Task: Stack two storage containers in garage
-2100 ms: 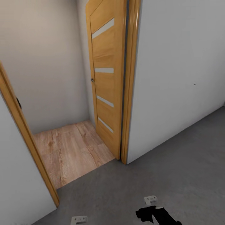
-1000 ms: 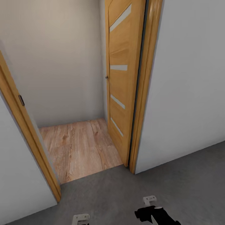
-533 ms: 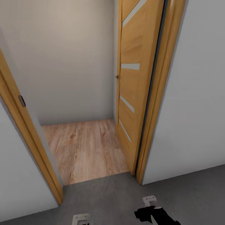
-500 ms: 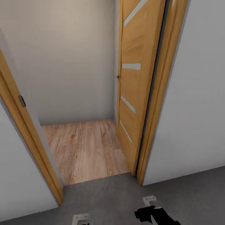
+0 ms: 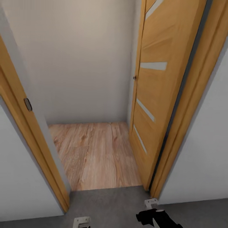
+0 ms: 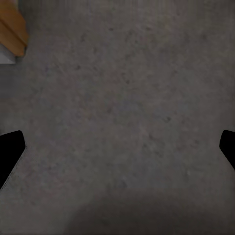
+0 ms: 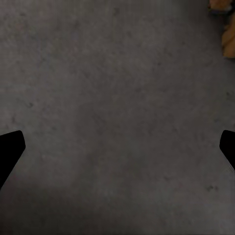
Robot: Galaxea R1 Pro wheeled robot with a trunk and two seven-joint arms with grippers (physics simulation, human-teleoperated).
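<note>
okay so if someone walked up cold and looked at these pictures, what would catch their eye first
Most striking is the orange wooden door with frosted strips, swung open at the right of the head view, and its matching door frame at the left. Between them a patch of light wood plank flooring runs to a plain white wall. Nearer the robot lies the grey concrete floor, over which both wrist views look with fingers spread wide.

Home garage: concrete floor, orange door, wood-floored room beyond.

Open doorway ahead, door swung aside right, frame seemingly close left
</note>
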